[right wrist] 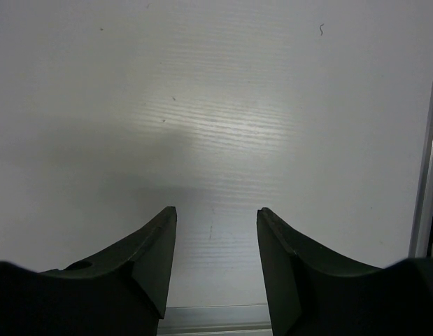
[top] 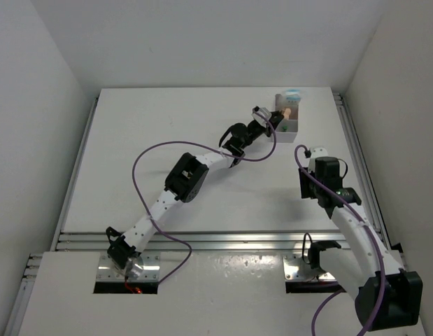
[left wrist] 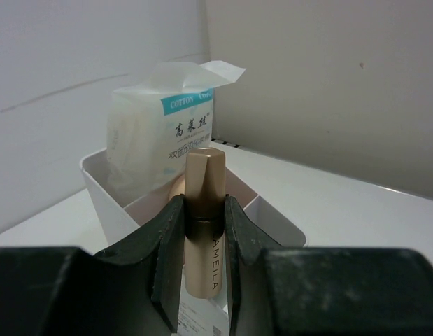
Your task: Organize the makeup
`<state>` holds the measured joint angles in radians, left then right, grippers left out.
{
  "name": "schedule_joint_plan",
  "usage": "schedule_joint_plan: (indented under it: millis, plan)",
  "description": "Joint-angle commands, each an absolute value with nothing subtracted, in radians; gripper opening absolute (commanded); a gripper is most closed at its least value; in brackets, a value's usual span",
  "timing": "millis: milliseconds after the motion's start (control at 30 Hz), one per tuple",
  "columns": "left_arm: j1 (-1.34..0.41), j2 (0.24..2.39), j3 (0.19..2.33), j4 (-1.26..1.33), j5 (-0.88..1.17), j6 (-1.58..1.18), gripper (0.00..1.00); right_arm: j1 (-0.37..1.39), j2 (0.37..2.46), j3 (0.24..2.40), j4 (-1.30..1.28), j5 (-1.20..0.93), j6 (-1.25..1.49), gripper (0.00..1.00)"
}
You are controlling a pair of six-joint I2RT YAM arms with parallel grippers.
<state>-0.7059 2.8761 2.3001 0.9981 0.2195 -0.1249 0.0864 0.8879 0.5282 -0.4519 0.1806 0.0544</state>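
Observation:
My left gripper [left wrist: 204,210] is shut on a rose-gold lipstick tube [left wrist: 204,178] and holds it upright over the white tray [left wrist: 104,189]. A white-blue packet [left wrist: 164,133] stands in the tray's far compartment. A peach sponge [left wrist: 175,187] shows just behind the tube. In the top view the left gripper [top: 271,120] is at the tray [top: 294,128], with the packet [top: 293,94] and a sponge [top: 287,110] inside. My right gripper [right wrist: 216,217] is open and empty over bare table, right of the tray's near side [top: 308,155]. The other makeup items are hidden.
The tray stands at the table's far right, near the back wall and the right rail [top: 356,154]. A metal rail [right wrist: 429,140] runs along the right edge of the right wrist view. The left arm's purple cable [top: 150,157] loops over the table.

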Motion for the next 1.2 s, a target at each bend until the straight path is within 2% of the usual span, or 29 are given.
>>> schedule_joint_plan:
  millis: [0,200,267,333,433,467,667,900,1000,1100,1167]
  plan:
    - [-0.699,2.875,2.289,1.058,0.258,-0.123,0.2,0.077,0.896,0.592,-0.443,0.172,0.009,0.5]
    - [-0.699,2.875,2.279,1.049,0.282,-0.132,0.2,0.075,0.894,0.603,-0.457,0.164,-0.049,0.5]
    - [-0.709,2.875,2.279,1.058,0.294,-0.132,0.15,0.075,0.887,0.595,-0.457,0.166,-0.051,0.5]
    - [-0.718,2.875,2.279,1.058,0.307,-0.132,0.17,0.074,0.876,0.591,-0.465,0.166,-0.049,0.5]
    - [-0.718,2.875,2.279,1.058,0.281,-0.132,0.41,0.074,0.864,0.592,-0.474,0.164,-0.054,0.52]
    - [-0.718,2.875,2.279,1.046,0.267,-0.132,0.54,0.074,0.865,0.594,-0.474,0.166,-0.057,0.52]
    - [-0.718,2.875,2.279,1.028,0.256,-0.141,0.77,0.075,0.854,0.601,-0.477,0.155,-0.061,0.53]
    - [-0.698,2.735,2.246,0.97,0.402,-0.152,0.78,0.074,0.862,0.606,-0.434,0.127,-0.051,0.53]
    - [-0.686,2.602,2.096,0.933,0.477,-0.134,0.78,0.075,0.877,0.606,-0.402,0.118,-0.035,0.53]
    - [-0.664,2.378,1.919,0.797,0.598,-0.054,0.78,0.081,0.906,0.598,-0.333,0.101,-0.018,0.54]
    - [-0.634,2.193,1.811,0.588,0.636,0.041,0.73,0.094,0.925,0.594,-0.308,0.091,-0.006,0.54]
